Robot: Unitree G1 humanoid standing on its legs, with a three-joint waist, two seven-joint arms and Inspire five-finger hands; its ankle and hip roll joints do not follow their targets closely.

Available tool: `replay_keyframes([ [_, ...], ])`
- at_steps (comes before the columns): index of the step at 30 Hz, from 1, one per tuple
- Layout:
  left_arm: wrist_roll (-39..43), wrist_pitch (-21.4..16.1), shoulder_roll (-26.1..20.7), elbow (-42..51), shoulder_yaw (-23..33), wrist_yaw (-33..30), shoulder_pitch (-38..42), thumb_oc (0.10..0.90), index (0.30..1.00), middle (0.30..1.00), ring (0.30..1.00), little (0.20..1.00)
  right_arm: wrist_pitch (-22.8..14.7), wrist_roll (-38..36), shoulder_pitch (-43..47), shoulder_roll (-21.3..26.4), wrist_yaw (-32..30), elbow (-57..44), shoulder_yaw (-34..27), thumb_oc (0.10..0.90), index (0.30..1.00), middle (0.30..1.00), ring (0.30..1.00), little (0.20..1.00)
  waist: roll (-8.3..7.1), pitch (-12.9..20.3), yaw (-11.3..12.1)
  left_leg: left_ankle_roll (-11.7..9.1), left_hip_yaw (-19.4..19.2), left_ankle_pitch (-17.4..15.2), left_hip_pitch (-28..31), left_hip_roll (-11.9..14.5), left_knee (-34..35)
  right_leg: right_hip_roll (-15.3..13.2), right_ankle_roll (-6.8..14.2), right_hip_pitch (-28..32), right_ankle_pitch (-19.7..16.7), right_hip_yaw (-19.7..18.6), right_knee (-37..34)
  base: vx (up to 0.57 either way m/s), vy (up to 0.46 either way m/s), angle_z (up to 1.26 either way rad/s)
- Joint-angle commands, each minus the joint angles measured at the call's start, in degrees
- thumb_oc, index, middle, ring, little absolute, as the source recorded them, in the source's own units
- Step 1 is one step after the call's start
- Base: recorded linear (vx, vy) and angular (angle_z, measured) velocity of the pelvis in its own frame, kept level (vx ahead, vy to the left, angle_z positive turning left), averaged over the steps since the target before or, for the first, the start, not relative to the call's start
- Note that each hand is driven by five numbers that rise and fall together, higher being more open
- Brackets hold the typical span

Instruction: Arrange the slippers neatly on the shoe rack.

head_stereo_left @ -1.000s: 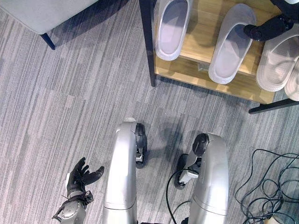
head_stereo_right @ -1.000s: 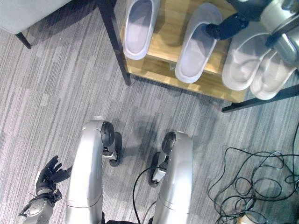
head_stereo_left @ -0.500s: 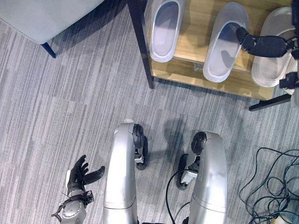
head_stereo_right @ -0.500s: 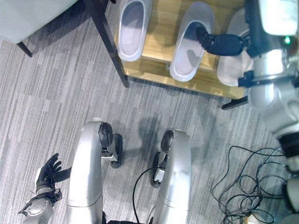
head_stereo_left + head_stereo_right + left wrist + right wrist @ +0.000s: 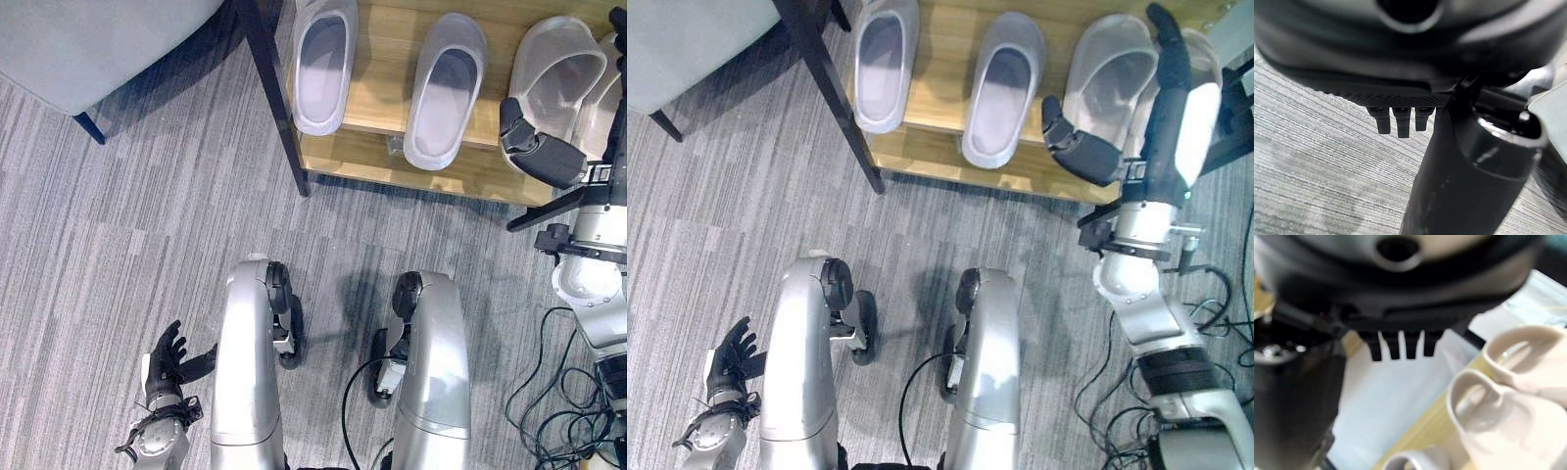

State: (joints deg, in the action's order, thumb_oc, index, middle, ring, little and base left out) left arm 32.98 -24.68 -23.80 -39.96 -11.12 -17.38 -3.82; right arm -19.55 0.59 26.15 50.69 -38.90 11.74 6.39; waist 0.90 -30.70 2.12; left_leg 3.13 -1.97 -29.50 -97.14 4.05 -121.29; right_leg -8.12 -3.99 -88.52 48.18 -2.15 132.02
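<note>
Right hand has pulled off the lilac slipper and now hangs over the beige pair at 1 o'clock, fingers straight, thumb spread, holding nothing. Nearest, at 8 o'clock, left hand idles, fingers loosely open. Farther up, shoe rack holds four slippers: lilac pair, beige pair. Probably light, squishy foam; I'd grab the strap. Long axes run 6 to 12, heels nearest.

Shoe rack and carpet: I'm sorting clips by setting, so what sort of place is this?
Probably an indoor living or entry area: a wooden shoe rack holding slippers, grey striped carpet, and a grey upholstered seat beside the rack.
</note>
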Motion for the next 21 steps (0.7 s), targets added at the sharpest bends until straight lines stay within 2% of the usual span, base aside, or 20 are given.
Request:
replay_keyframes([
  [1,-0.97,-3.19,-0.23,-0.69,0.86,-3.81,-1.33,0.800,0.900,0.900,0.900,0.900,-4.90,-1.24,5.44,2.68,-0.50,-9.98,-4.07,0.800,0.900,0.900,0.900,0.900,0.25,0.90,2.82,-0.45,8.35,-15.60,7.18,-1.41,-7.24,1.38,-3.38,-1.43,-3.95,-4.64,-3.23,0.00,0.000,0.00],
  [7,-1.07,-3.47,0.29,-0.75,0.10,-4.07,-0.61,0.800,0.900,0.900,0.900,0.900,-4.63,-2.31,6.92,1.54,0.67,-8.58,-1.84,0.800,0.900,0.900,0.900,0.900,0.20,0.90,3.50,-0.33,8.74,-15.67,7.18,-1.58,-7.91,1.44,-3.13,-1.43,-4.33,-4.55,-2.96,0.00,0.000,0.00],
  [14,-0.77,-3.21,-0.09,-2.16,-0.52,-4.52,0.08,0.800,0.900,0.900,0.900,0.900,-4.74,-9.33,12.56,-0.70,3.19,-2.42,3.97,0.800,0.900,0.900,0.900,0.900,-0.13,0.90,4.00,-0.34,8.90,-15.77,7.18,-1.33,-7.95,1.59,-3.13,-1.43,-4.78,-4.48,-3.11,0.00,0.006,-0.02],
  [21,-0.33,-2.99,0.11,-3.15,-0.92,-4.64,0.53,0.800,0.900,0.900,0.900,0.900,-4.61,-13.65,13.64,-3.30,5.95,0.51,7.48,0.800,0.900,0.900,0.900,0.900,-0.02,0.90,4.26,-0.29,8.94,-16.03,7.18,-1.35,-8.22,1.65,-2.95,-1.43,-5.02,-4.50,-3.03,0.00,0.000,0.00],
])
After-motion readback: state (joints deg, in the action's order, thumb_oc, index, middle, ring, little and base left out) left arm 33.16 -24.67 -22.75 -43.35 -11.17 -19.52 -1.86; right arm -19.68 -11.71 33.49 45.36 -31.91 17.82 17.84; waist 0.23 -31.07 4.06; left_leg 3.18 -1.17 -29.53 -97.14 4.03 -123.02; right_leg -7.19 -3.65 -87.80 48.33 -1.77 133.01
